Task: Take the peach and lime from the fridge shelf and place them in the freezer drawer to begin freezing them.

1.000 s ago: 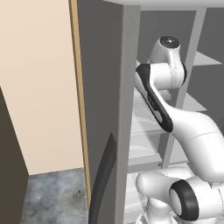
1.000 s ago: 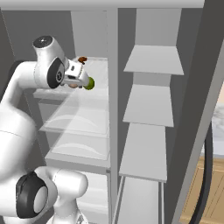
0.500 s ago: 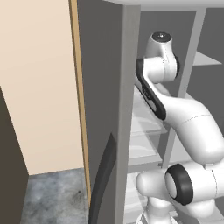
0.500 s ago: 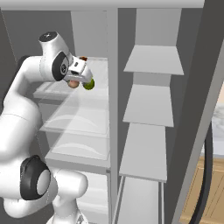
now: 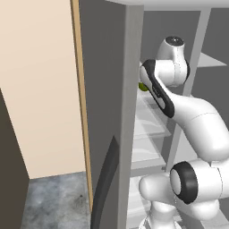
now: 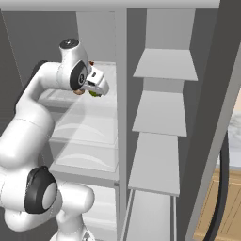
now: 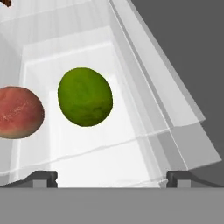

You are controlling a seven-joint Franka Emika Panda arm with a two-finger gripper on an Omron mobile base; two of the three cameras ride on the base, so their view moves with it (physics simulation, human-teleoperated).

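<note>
Hand view: the lime [image 7: 85, 96] sits on the clear fridge shelf [image 7: 131, 144], a smooth oval fruit of mottled yellow-green, darker toward its lower edge, whole and unmarked. Just beside it, toward the picture's left edge, lies the peach [image 7: 17, 112], reddish-orange with a paler yellowish flush near its bottom; a narrow gap of bare shelf separates the two, so they look apart rather than touching. The shelf is glassy with a pale grey-white rim, and further clear shelves show through it below.

The gripper [image 7: 111, 178] hangs above the fruit with its jaws spread wide: the two dark fingertips [image 7: 43, 177] stand far apart at the bottom corners of the view, nothing between them. The lime lies above the span between the tips, nearer the left one.

Right base view: the gripper [image 6: 96, 87] is up at the upper shelf of the fridge's left compartment, with a sliver of the lime [image 6: 96, 93] and a bit of the peach [image 6: 78, 92] showing just beneath the hand.

Left base view: a small green edge of the lime [image 5: 142, 87] peeks out beside the fridge's grey upright post [image 5: 132, 112], against the arm's dark wrist.
</note>
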